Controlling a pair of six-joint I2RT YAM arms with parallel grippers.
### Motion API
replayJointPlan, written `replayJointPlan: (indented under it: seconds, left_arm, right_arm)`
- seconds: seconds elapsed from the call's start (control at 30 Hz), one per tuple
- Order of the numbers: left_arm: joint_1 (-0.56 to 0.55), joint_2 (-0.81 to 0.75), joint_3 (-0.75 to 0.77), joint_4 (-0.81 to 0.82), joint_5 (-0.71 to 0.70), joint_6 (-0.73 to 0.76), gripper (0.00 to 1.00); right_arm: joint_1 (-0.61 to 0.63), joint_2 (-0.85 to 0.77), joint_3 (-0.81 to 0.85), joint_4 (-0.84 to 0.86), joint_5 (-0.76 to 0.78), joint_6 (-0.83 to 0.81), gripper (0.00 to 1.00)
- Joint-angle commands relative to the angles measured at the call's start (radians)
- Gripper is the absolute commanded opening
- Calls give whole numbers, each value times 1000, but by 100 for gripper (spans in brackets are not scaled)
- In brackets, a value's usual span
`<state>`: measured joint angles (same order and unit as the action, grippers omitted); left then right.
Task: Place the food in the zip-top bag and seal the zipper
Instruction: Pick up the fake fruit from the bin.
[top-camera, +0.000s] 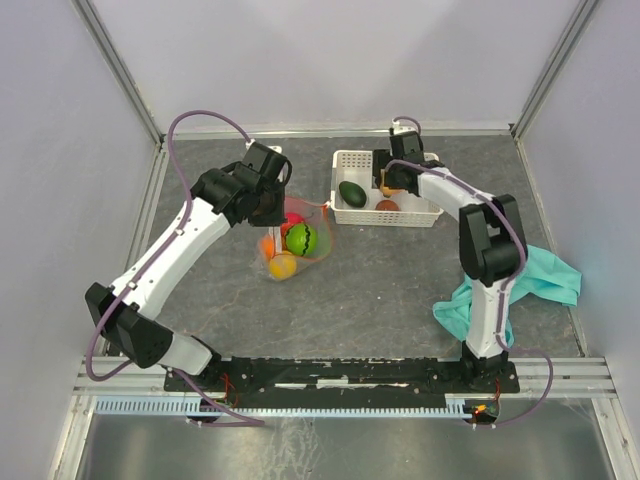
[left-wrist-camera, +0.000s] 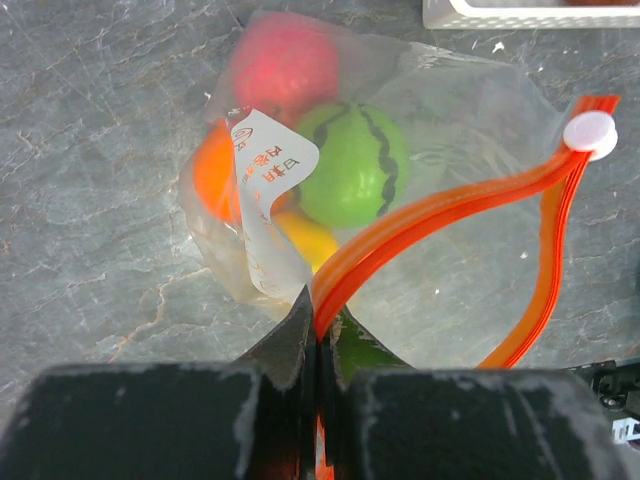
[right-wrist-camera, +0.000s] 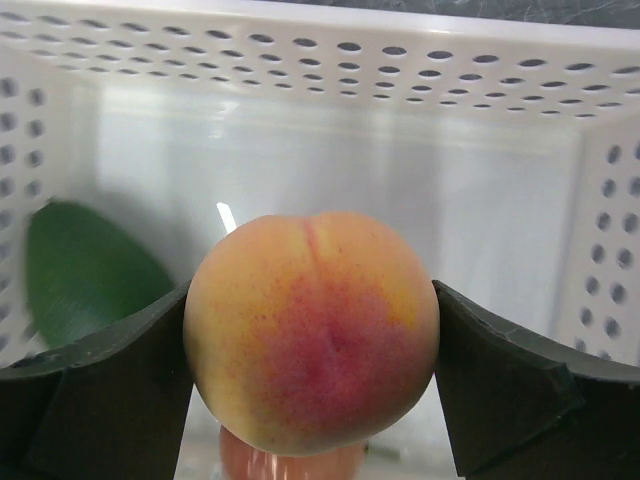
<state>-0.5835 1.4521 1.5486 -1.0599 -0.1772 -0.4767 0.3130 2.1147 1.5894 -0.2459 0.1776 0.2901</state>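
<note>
The clear zip-top bag (left-wrist-camera: 450, 230) lies on the table with its mouth open. Inside it are a red apple (left-wrist-camera: 285, 65), a green striped melon (left-wrist-camera: 355, 165), an orange (left-wrist-camera: 213, 170) and a yellow fruit (left-wrist-camera: 305, 240). My left gripper (left-wrist-camera: 318, 310) is shut on the red zipper strip (left-wrist-camera: 440, 205) at the near end of the mouth; in the top view the gripper (top-camera: 268, 197) sits just left of the bag (top-camera: 293, 240). My right gripper (right-wrist-camera: 312, 350) is inside the white basket (top-camera: 425, 215), shut on a peach (right-wrist-camera: 312, 330). A dark green avocado (right-wrist-camera: 85, 275) and a brown fruit (top-camera: 388, 206) lie in the basket.
A white slider tab (left-wrist-camera: 590, 133) sits at the far end of the zipper. A reddish fruit (right-wrist-camera: 290, 465) lies under the peach. A teal cloth (top-camera: 540, 280) lies by the right arm's base. Grey walls enclose the table on three sides.
</note>
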Motion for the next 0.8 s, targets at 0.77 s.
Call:
replayJointPlan:
  seconds: [0.77]
  left_arm:
    - [6, 26, 112, -172, 36, 53, 3]
  right_arm:
    - [371, -864, -433, 216, -342, 101, 61]
